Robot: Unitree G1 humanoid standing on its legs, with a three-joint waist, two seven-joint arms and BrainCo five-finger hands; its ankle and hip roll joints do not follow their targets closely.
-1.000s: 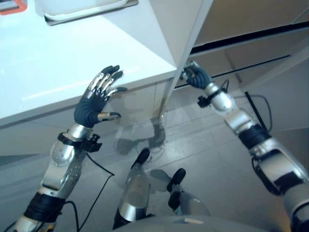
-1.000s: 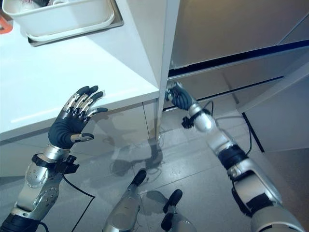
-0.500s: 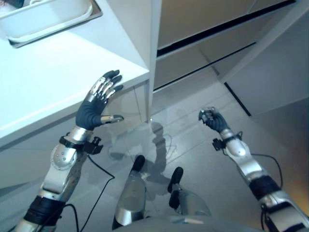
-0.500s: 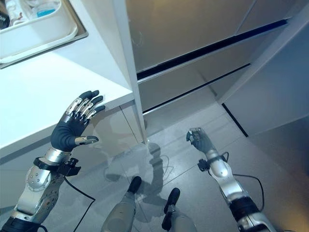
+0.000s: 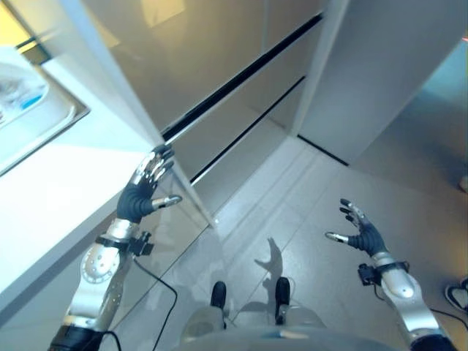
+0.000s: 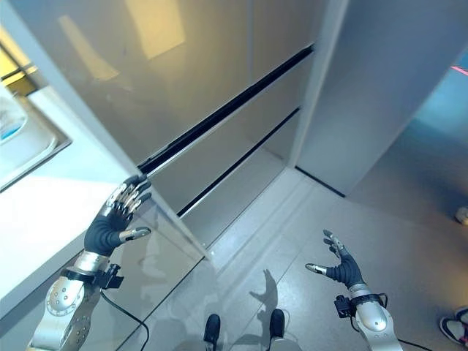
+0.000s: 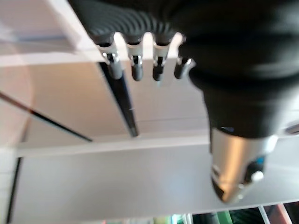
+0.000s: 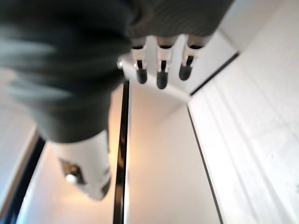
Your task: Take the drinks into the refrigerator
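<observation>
Grey floor (image 5: 307, 212) | refrigerator (image 5: 197, 66) closed | white counter (image 5: 51, 190) left

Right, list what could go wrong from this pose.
1. The left hand is raised with straight fingers right by the corner of the white countertop; a swing could knock the edge.
2. The right hand hangs open over the grey tiled floor, well short of the beige fridge door.
3. Both hands are empty; no drink is held.

white glossy counter (image 5: 51, 190): left of left hand (image 5: 142, 194) | tall glossy grey refrigerator front (image 5: 212, 66): ahead of it | right hand (image 5: 360, 230): well right, over tiled floor (image 5: 307, 197)
</observation>
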